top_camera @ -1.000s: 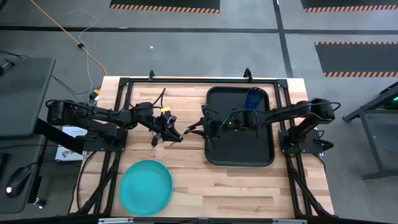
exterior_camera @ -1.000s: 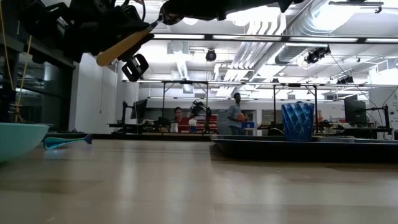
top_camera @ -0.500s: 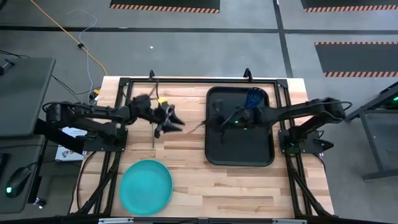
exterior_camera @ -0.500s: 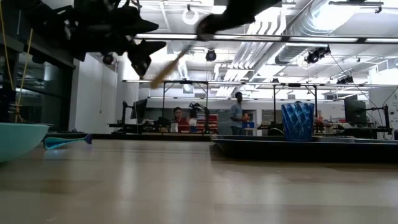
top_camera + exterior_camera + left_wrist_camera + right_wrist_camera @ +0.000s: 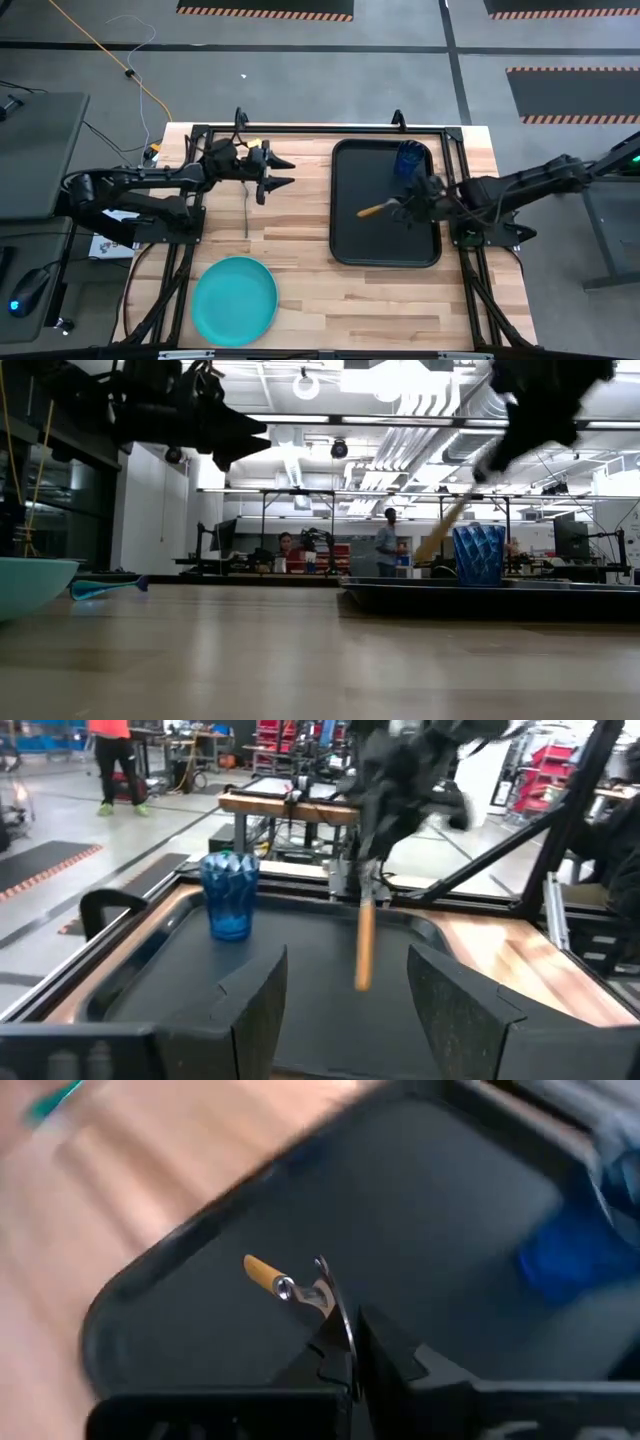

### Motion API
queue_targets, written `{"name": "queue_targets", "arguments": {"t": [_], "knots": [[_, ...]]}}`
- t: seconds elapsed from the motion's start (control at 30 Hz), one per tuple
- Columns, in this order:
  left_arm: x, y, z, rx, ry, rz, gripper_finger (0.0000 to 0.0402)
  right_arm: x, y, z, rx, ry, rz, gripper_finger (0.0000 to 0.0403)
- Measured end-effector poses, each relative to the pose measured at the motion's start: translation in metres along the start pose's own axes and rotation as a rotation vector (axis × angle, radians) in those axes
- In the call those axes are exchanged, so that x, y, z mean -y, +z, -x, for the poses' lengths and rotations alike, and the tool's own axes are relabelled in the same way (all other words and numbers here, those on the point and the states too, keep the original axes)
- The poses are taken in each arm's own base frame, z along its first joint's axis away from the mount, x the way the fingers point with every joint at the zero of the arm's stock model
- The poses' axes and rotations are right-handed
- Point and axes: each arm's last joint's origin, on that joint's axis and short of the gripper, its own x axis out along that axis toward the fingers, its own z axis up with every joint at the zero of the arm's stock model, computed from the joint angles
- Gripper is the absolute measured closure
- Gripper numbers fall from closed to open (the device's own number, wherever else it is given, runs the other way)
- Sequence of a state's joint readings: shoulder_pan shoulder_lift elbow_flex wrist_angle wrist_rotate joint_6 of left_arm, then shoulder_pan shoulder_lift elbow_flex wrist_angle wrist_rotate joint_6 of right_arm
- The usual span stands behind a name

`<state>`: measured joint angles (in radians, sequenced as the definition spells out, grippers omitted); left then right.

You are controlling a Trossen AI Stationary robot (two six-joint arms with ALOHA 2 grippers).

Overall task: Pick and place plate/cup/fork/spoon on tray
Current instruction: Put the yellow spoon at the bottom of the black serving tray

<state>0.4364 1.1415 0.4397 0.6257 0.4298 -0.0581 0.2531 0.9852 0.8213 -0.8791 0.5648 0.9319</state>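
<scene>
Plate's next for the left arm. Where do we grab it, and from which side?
Grip the plate by its rim, at the edge nearest the left gripper, coming from above with one finger inside, one outside. It lies flat, right way up, and looks too wide to span; the raised rim is probably the only pinchable part.

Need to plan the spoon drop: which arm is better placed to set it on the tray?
Right. The right claw is shut on the spoon, held above the tray near the cup. The left claw is open over bare table, off the tray.
</scene>
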Motion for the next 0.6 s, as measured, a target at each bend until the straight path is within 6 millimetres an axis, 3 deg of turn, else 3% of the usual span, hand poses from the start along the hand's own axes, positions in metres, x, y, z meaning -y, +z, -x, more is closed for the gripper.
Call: {"name": "queue_targets", "arguments": {"t": [0.13, 0.3, 0.5, 0.6], "knots": [[0.005, 0.0, -0.002, 0.0, -0.022, -0.005, 0.0202, 0.031, -0.031, -0.015, 0.076, -0.012, -0.296, 0.0402], [0.006, 0.0, -0.002, 0.005, -0.029, -0.023, 0.0202, 0.054, -0.051, -0.031, 0.253, 0.062, -0.495, 0.0403], [0.004, 0.002, -0.002, 0.02, -0.022, -0.03, 0.0202, 0.06, -0.072, -0.056, 0.181, 0.23, -0.583, 0.0403], [0.005, 0.002, -0.002, 0.019, -0.025, -0.022, 0.0202, 0.053, -0.074, -0.056, 0.105, 0.372, -0.591, 0.0403]]}}
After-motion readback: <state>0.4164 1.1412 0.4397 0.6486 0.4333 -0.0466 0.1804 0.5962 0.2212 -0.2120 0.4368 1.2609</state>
